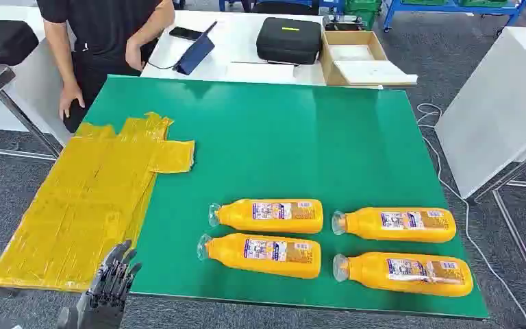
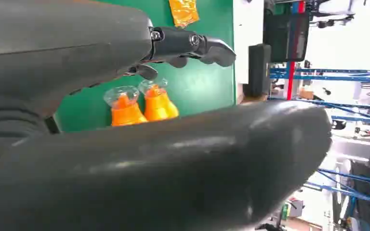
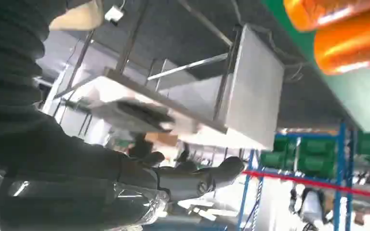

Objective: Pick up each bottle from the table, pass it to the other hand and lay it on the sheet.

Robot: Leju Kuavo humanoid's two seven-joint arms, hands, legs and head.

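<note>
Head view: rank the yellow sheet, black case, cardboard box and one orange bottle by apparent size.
1. yellow sheet, clearly largest.
2. orange bottle, lying near the camera.
3. cardboard box and black case look alike; both sit farther back, so true order is unsure.

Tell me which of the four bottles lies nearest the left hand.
The near-left bottle, front row, the one closer to the yellow sheet. Its cap end points toward the left hand; the other three lie farther back or farther right.

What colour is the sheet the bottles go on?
Yellow, a crinkled sheet at the table's left side; the head view shows it best.
</note>
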